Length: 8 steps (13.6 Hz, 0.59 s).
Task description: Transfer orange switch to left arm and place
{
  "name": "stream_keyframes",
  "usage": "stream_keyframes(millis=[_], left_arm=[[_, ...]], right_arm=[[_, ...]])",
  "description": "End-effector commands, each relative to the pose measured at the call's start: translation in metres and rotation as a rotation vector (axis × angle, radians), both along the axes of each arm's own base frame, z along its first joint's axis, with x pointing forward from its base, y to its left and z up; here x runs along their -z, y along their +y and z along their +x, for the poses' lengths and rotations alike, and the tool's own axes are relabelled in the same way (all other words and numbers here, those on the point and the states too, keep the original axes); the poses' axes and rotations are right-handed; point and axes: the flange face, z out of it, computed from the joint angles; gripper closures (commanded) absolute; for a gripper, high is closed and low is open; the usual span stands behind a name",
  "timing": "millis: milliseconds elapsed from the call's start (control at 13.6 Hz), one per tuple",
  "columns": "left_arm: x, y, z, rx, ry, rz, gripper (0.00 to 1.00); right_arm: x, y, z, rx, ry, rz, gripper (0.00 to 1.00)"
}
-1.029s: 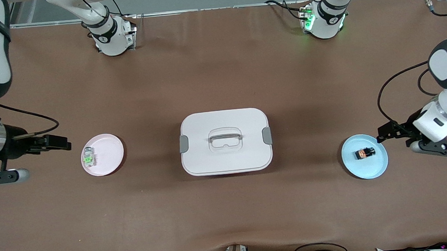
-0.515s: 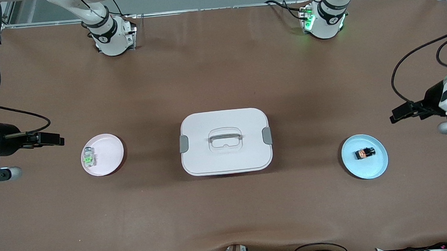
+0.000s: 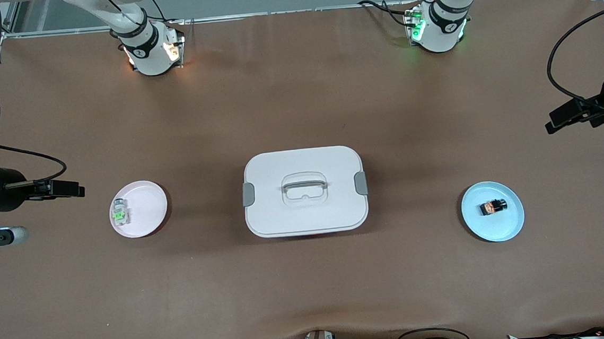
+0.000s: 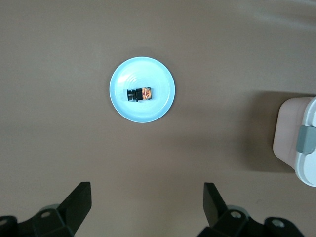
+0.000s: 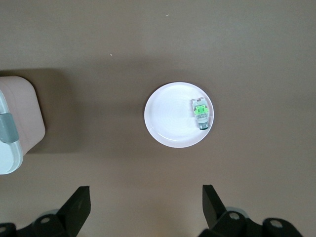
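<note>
The orange switch (image 3: 492, 206), tiny and black with an orange centre, lies on a light blue plate (image 3: 508, 221) toward the left arm's end of the table. The left wrist view shows the switch (image 4: 139, 94) on its plate (image 4: 159, 79). My left gripper (image 3: 561, 117) is open and empty, up over bare table at that end, apart from the plate; its open gripper (image 4: 146, 187) frames bare table. The white box (image 3: 305, 212) stands at the table's middle. My right gripper (image 3: 69, 190) is open and empty, beside the pink plate (image 3: 150, 199).
The pink plate (image 5: 168, 121) holds a pale clear switch with a green centre (image 3: 119, 212), also seen in the right wrist view (image 5: 200, 111). A corner of the box shows in each wrist view (image 4: 298, 148) (image 5: 17, 123). Brown table lies around the plates.
My left gripper has risen and drawn away from the blue plate toward the table's end. My right gripper has drawn back slightly from the pink plate. Both switches and the box stayed put.
</note>
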Motion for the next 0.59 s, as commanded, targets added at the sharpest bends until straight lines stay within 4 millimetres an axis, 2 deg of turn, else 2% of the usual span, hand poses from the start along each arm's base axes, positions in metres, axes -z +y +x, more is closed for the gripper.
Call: stream_keyframes(millis=[0,368,515], left_arm=[[-0.015,-0.02,-0.017,0.026,0.003,0.03,0.0],[-0.034,-0.052,-0.061,0.045,0.066,0.048,0.0],[-0.037,-0.061,-0.07,0.038,0.057,0.048,0.0]], right_arm=[[-0.005,-0.004,-0.005,0.003,0.001,-0.023,0.0],[-0.008,-0.014,-0.005,0.037,-0.006,-0.029,0.0],[-0.011,-0.014,-0.006,0.084,-0.006,-0.04,0.0]])
